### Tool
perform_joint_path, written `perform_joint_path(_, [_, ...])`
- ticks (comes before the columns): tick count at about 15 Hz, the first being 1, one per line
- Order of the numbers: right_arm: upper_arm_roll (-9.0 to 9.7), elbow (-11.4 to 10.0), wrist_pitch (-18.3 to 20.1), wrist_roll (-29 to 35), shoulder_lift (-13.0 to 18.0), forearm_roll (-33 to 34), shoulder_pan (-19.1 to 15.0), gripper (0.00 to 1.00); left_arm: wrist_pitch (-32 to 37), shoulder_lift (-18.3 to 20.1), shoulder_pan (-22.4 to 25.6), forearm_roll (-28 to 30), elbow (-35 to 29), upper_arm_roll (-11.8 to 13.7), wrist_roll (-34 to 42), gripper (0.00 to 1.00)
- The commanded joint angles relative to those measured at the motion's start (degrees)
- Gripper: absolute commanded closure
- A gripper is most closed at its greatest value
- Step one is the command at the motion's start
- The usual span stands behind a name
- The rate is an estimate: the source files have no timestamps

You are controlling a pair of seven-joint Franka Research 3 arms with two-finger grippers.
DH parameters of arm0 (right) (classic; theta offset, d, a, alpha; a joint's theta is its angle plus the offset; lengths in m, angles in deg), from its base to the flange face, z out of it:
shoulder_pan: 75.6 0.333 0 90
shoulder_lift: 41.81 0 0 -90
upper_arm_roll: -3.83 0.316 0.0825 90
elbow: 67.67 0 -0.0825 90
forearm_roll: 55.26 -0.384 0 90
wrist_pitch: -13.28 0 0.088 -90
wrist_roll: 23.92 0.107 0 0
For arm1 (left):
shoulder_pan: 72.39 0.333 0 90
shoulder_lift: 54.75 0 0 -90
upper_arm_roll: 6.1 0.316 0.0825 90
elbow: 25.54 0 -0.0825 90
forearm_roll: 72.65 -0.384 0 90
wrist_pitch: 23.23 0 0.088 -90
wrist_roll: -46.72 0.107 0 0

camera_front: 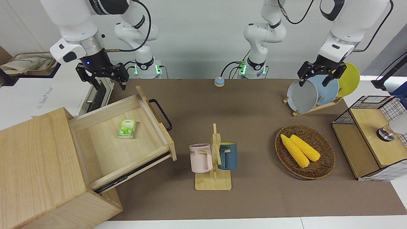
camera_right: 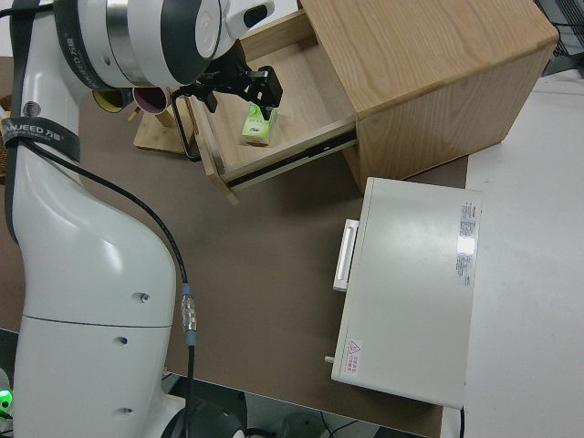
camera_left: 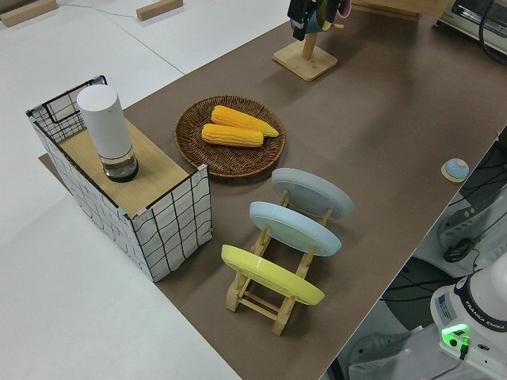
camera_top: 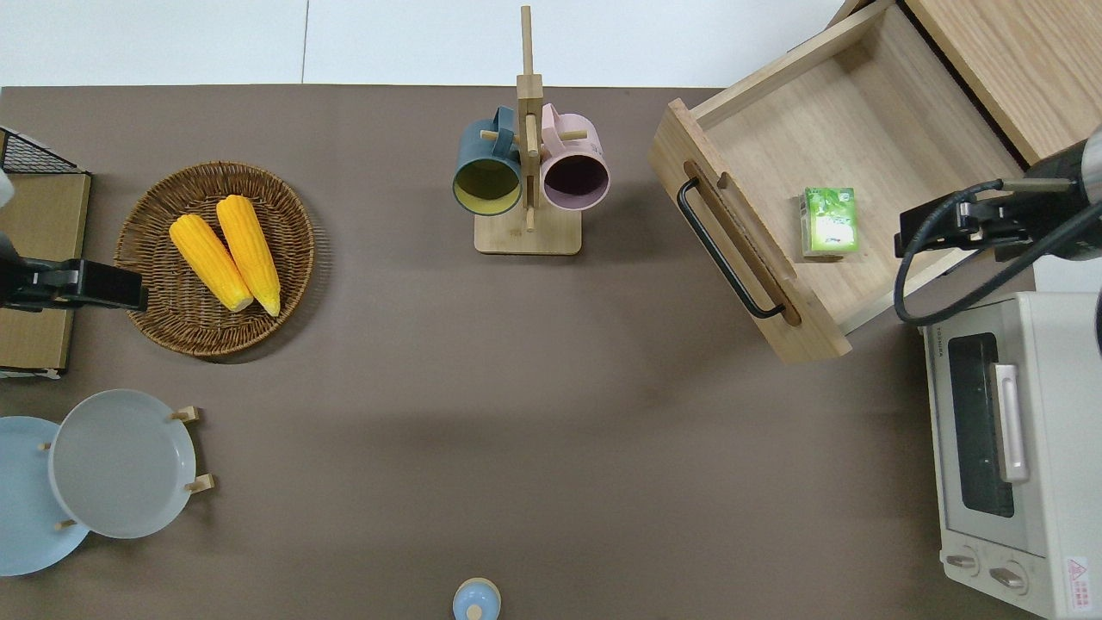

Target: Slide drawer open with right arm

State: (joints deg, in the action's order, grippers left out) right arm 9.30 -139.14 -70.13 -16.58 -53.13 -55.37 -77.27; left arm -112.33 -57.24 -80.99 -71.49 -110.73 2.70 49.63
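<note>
The drawer (camera_front: 127,149) stands pulled well out of the light-wood cabinet (camera_front: 35,165), its black bar handle (camera_front: 162,114) facing the table's middle. It also shows in the overhead view (camera_top: 861,146) and the right side view (camera_right: 292,109). A small green packet (camera_front: 127,128) lies inside. My right gripper (camera_front: 107,82) is open and empty, up in the air, well clear of the handle. Its wrist (camera_top: 1063,211) hangs over the gap between cabinet and toaster oven. The left arm is parked, its gripper (camera_front: 314,81) open.
A white toaster oven (camera_front: 63,86) stands nearer to the robots than the cabinet. A mug rack (camera_front: 213,159) with two mugs is mid-table. A wicker basket (camera_front: 327,159) with corn, a plate rack (camera_front: 318,92) and a mesh box (camera_front: 372,136) stand toward the left arm's end.
</note>
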Motion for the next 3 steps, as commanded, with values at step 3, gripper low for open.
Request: perform_joint_path(3, [0.68, -1.5, -0.6, -1.2, 0.7, 2.7, 0.1, 0.015, 0.0, -0.8, -1.0, -0.7, 1.2, 1.0, 0.4, 0.00])
